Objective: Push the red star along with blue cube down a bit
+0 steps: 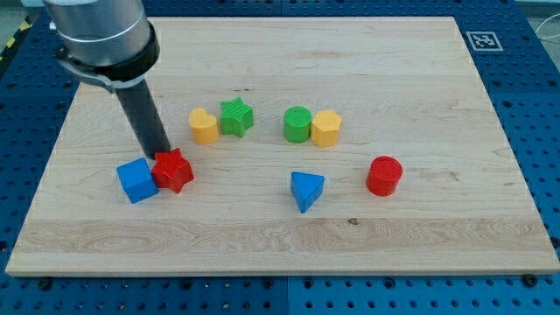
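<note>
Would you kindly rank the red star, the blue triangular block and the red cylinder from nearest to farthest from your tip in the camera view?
From my tip:
1. red star, right beside it, just below-right.
2. blue triangular block, toward the view's centre.
3. red cylinder, on the view's right.

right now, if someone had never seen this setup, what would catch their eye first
First, the thick dark rod coming down from the view's top left, with my tip right behind the red star and the blue cube, which sit touching at the board's left. Next, the row of yellow and green blocks across the middle, with the green star in it. Last, the red cylinder alone at the view's right.
</note>
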`<action>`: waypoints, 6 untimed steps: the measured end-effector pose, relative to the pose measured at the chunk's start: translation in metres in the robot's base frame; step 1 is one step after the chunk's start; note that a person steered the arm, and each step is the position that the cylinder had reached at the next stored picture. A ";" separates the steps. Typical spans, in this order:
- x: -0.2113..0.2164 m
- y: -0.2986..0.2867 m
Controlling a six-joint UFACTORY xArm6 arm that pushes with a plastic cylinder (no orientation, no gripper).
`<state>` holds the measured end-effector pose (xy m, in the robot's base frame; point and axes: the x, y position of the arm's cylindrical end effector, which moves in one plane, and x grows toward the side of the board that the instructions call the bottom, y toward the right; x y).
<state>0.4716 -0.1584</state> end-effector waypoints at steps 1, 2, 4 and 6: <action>0.000 0.027; 0.001 0.073; 0.038 0.086; 0.008 0.017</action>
